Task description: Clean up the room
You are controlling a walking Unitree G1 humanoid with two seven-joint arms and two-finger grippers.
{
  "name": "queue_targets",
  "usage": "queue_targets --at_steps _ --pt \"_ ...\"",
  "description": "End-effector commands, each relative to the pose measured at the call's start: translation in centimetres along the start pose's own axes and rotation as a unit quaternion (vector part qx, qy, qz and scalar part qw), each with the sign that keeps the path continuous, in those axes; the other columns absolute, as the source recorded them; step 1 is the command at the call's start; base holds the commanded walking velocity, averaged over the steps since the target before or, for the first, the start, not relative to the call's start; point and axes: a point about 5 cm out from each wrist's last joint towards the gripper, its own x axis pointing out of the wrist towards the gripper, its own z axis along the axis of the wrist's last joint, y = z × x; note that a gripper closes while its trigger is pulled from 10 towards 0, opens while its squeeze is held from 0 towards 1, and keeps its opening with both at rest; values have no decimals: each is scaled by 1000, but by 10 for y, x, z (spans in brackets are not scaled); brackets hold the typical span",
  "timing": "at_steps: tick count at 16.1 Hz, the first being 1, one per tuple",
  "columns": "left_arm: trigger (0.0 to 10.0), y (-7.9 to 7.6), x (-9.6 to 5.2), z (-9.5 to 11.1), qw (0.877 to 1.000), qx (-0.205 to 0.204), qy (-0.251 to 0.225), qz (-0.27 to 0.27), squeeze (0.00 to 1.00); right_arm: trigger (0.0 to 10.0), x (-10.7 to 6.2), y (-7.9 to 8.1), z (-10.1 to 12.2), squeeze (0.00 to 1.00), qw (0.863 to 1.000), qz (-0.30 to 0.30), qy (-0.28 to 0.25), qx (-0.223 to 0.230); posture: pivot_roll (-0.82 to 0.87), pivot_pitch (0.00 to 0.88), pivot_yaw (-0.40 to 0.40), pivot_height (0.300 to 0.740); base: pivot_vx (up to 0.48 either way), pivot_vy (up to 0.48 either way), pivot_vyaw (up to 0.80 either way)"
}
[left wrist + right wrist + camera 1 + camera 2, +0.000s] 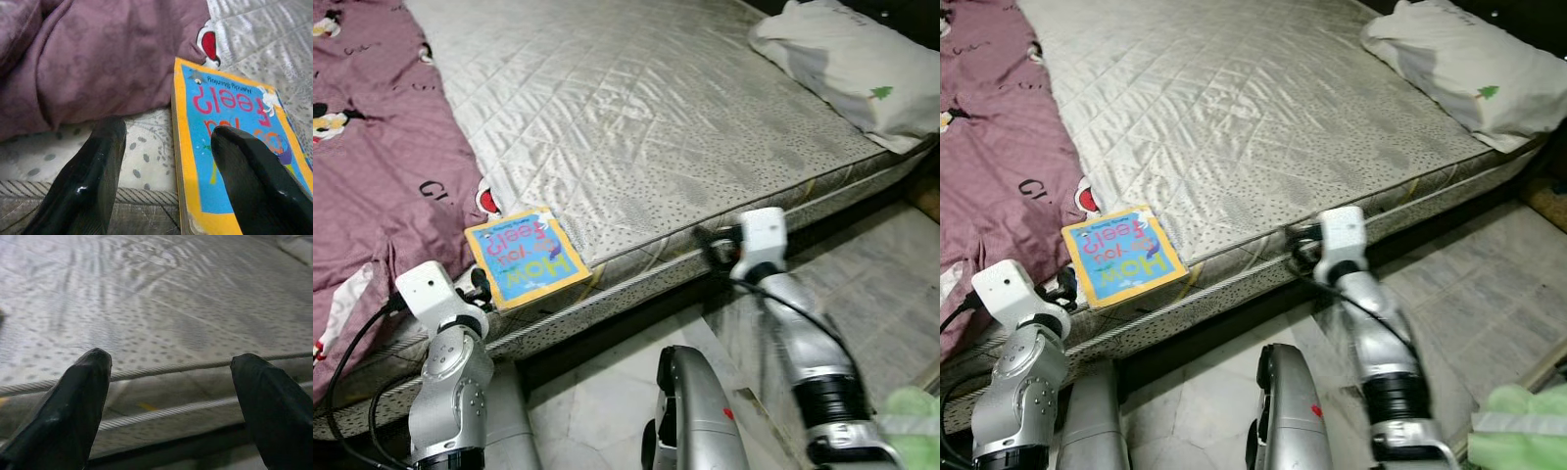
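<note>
Mattress [636,117], book [523,257], left tool [166,181] spread

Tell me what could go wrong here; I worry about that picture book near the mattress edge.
The yellow-bordered blue picture book lies at the quilted grey mattress edge, so a push might slide it to the floor. The open left gripper straddles the book's edge and may slip. The maroon printed blanket lies close and could snag.
</note>
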Motion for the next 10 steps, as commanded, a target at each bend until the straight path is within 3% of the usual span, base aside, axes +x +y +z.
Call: queue_targets --at_steps 1,5,7,10 --pt "10000 -10 -4 -10 999 -16 26 -12 0 10000 -6 -3 -5 0 1000 -2 9 -3 44 79 -97 534 0 0 0" --pt "10000 -7 0 -16 998 -34 47 -8 0 10000 -12 5 -11 0 999 28 18 -27 31 112 -101 534 0 0 0" --pt "10000 -10 10 -15 997 -43 59 -21 0 10000 -15 -4 -7 0 1000 6 16 -26 -4 128 -96 534 0 0 0" --pt "10000 -13 23 -21 995 -44 78 -34 0 10000 -35 -19 -9 0 999 -3 26 -35 -56 145 -93 534 0 0 0"
